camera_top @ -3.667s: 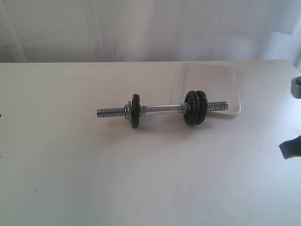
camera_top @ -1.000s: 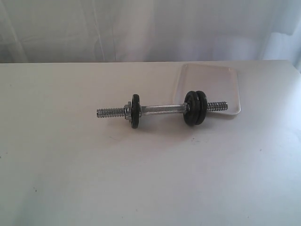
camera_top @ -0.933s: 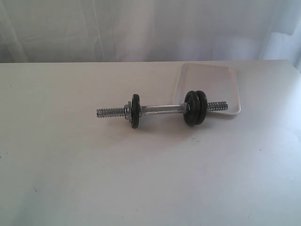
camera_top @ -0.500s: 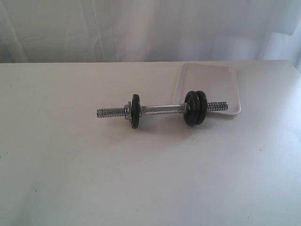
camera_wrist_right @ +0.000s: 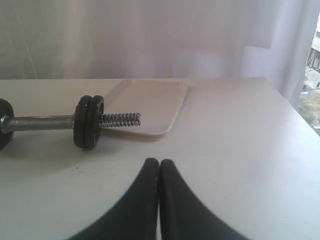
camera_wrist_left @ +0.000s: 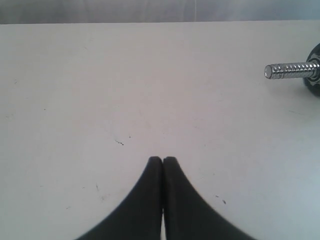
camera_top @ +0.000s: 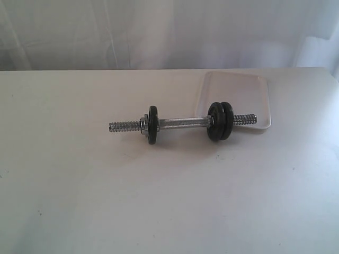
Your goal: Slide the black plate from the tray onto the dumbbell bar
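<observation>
The dumbbell bar [camera_top: 183, 124] lies on the white table, chrome with threaded ends. One black plate [camera_top: 153, 125] and a silver collar nut [camera_top: 143, 126] sit near its left end. Two black plates [camera_top: 220, 121] sit together near its right end, seen again in the right wrist view as black plates [camera_wrist_right: 89, 128]. The white tray [camera_top: 249, 98] behind the right end holds nothing. My left gripper [camera_wrist_left: 162, 160] is shut and holds nothing, with the bar's threaded tip [camera_wrist_left: 287, 70] far off. My right gripper [camera_wrist_right: 159, 162] is shut and holds nothing, far from the tray [camera_wrist_right: 155, 100]. Neither gripper shows in the exterior view.
The white table's back edge [camera_top: 106, 70] meets a pale curtain. In the right wrist view the table's side edge [camera_wrist_right: 292, 107] runs close by, with a window beyond it.
The right arm's dark parts at the exterior view's right edge have withdrawn out of that view. The bar, plates and tray have not moved.
</observation>
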Available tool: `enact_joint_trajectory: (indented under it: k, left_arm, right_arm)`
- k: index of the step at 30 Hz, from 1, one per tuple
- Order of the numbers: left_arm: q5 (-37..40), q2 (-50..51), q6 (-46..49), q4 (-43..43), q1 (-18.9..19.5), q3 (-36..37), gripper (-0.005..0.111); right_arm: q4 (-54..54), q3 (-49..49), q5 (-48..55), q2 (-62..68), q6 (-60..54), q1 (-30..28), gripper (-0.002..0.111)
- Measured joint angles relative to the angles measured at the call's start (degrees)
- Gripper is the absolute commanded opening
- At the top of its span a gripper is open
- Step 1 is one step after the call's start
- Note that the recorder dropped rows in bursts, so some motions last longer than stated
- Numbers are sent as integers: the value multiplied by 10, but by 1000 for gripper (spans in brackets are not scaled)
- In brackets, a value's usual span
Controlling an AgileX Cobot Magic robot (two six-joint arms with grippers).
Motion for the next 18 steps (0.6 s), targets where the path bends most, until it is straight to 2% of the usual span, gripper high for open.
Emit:
enact_joint_trajectory:
  k: [18]
  left_arm:
    - [4,0,0,0,0,0,0]
  right_arm:
    - [-1,0,7,0,-1,0,0]
